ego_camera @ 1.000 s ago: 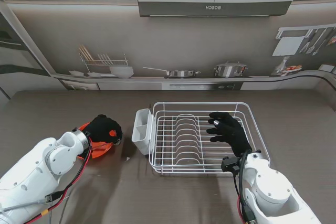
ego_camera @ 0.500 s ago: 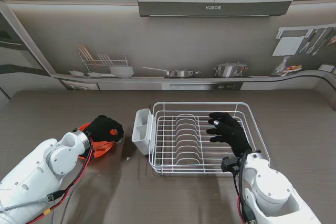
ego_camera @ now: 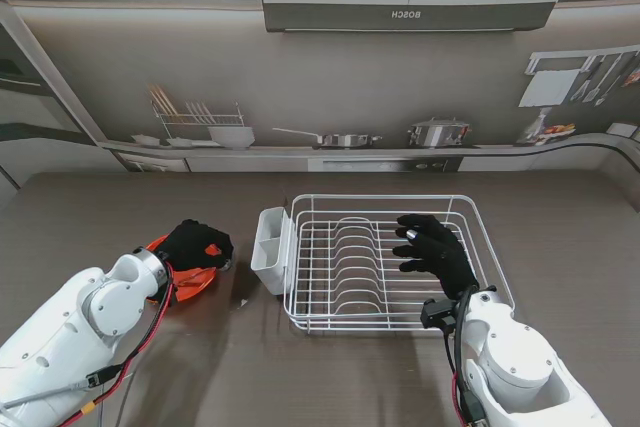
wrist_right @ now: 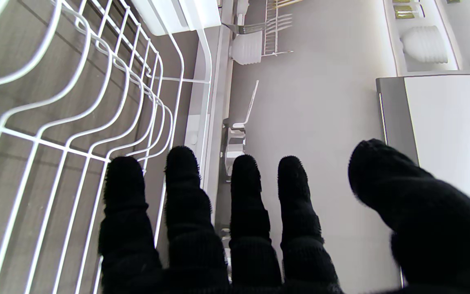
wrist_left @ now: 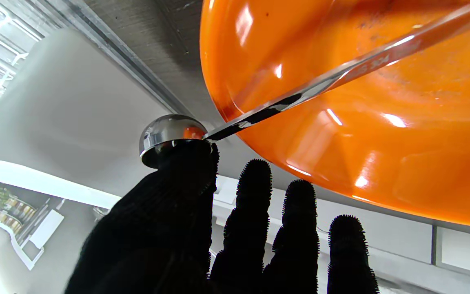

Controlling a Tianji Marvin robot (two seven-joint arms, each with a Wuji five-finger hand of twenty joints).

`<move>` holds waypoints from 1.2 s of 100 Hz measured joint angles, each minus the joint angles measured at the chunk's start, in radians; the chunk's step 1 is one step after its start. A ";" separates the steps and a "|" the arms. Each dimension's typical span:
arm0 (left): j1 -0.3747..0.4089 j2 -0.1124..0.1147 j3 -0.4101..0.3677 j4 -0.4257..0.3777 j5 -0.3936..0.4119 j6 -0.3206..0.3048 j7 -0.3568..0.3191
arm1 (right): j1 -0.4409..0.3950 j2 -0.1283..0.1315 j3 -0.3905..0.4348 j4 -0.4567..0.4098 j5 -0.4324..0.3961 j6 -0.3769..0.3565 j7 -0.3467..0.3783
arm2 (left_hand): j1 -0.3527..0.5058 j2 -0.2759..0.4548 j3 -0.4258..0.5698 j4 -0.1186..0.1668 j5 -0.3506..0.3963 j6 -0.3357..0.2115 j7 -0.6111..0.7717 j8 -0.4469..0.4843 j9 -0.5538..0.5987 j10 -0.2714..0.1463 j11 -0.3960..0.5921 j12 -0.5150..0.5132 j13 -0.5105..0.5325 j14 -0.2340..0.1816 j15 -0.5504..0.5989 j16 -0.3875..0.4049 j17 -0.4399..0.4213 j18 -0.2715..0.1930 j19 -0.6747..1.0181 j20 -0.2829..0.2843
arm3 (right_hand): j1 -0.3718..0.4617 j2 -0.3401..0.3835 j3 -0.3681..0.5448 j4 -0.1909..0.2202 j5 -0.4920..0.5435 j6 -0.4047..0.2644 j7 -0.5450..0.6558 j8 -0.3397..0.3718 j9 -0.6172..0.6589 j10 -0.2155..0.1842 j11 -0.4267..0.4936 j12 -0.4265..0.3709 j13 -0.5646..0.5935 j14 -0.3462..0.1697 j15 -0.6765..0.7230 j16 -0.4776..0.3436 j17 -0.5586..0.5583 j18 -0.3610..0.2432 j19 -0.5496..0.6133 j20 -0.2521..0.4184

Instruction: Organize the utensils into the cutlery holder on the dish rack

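left hand (ego_camera: 198,244): sat over the orange plate (ego_camera: 190,283) on the table's left side, black glove, palm down. Fingers curled over the plate's far edge in the stand view.
left hand grip: wrist view showed the thumb (wrist_left: 186,171) pressed against the spoon's bowl, the other three visible fingers straight and apart. Couldn't tell whether the spoon was really pinched or only touched.
spoon (wrist_left: 300,92): steel; handle ran across the orange plate's inner face, bowl stuck out past the rim at the thumb tip. In the stand view only a small shiny bit showed just right of the hand.
right hand (ego_camera: 432,245): hovered over the right half of the dish rack (ego_camera: 470,209), fingers spread and pointing left, holding nothing. Wrist view confirmed: four fingers extended and apart, thumb off to one side, white wire under them.
cutlery holder (ego_camera: 271,243): white, hung on the rack's left end, between the two hands. Nothing seen standing in it from the stand view.
dish rack: white wire, centre of the table (ego_camera: 560,217), no dishes visible in it.
table: brown wood grain.
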 measured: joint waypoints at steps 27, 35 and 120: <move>0.014 -0.003 -0.030 -0.018 -0.027 0.003 -0.005 | 0.000 0.000 -0.001 0.000 0.000 0.001 0.000 | 0.010 0.008 -0.001 -0.020 -0.029 0.014 0.035 0.038 0.000 -0.001 0.010 0.061 0.007 0.002 0.001 0.002 0.000 -0.001 0.000 0.000 | 0.000 0.000 0.000 0.000 0.000 0.000 0.000 0.000 0.000 0.000 0.000 0.000 0.000 0.000 0.000 0.000 0.000 0.000 0.000 0.000; 0.017 -0.003 -0.036 -0.025 -0.032 0.003 -0.010 | 0.000 0.000 -0.002 0.000 0.000 0.001 0.000 | 0.010 0.009 -0.001 -0.021 -0.036 0.014 0.044 0.056 0.000 -0.001 0.011 0.095 0.007 0.002 0.001 0.002 0.000 -0.001 0.000 0.000 | 0.000 0.000 0.000 0.000 0.000 0.000 0.000 0.000 0.000 0.000 0.000 0.000 0.000 0.000 0.000 0.000 0.000 0.000 0.000 0.000; 0.075 -0.012 -0.105 -0.109 -0.100 0.005 -0.018 | 0.002 0.000 -0.005 0.003 -0.001 0.002 0.002 | -0.010 0.019 0.085 -0.124 -0.088 0.042 0.128 0.168 0.007 -0.002 0.059 0.403 0.007 0.003 0.013 0.015 0.000 -0.001 0.000 0.000 | 0.000 0.000 0.000 0.000 0.000 0.000 0.000 0.000 0.000 0.001 0.000 0.000 0.000 0.000 0.000 0.000 0.000 0.000 0.000 0.000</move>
